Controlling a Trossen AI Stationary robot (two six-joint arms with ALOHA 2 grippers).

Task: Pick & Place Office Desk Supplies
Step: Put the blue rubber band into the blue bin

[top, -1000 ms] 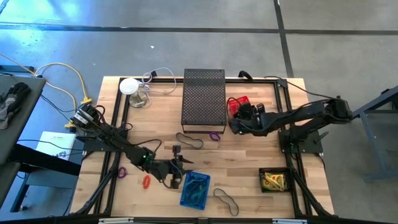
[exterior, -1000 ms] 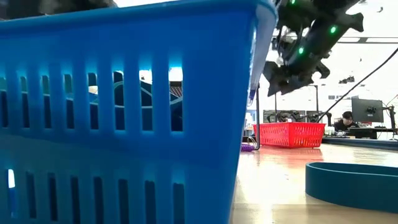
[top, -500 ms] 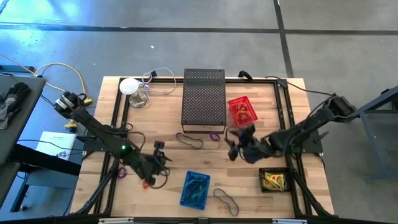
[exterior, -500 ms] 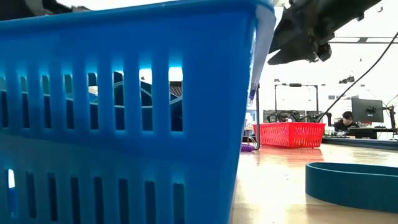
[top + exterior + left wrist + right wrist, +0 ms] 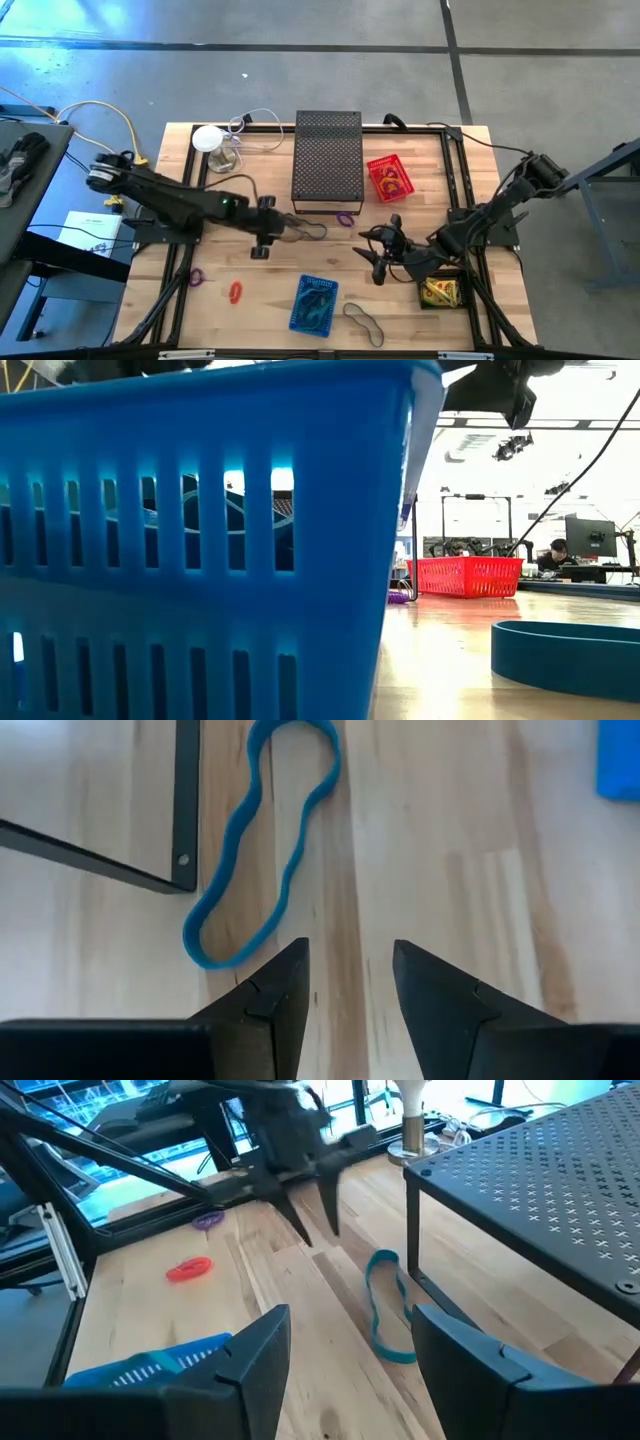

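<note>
A dark teal rubber band (image 5: 305, 228) lies flat on the wood in front of the black mesh box (image 5: 327, 160). My left gripper (image 5: 265, 243) hovers open just left of it, slanting down; in the left wrist view the rubber band (image 5: 262, 850) lies just beyond the open left gripper (image 5: 350, 955). My right gripper (image 5: 377, 262) hangs open and about level over bare wood, between the blue basket (image 5: 315, 303) and a black tray of yellow packets (image 5: 440, 290). The right wrist view shows my open right gripper (image 5: 350, 1320) and, farther off, the left gripper (image 5: 312, 1220). Both hold nothing.
A red basket (image 5: 388, 177) with items stands right of the mesh box. Loose bands lie about: orange (image 5: 235, 292), purple (image 5: 196, 277), purple (image 5: 344, 219) by the mesh box, dark (image 5: 363, 322) near the front edge. A white round object (image 5: 208, 138) sits far left.
My left gripper has gone from beside the blue basket toward the table's far edge, to the dark teal band, tipping more downward. My right gripper has swung from over the red basket toward the near edge and levelled out. Neither shows a change of gap.
</note>
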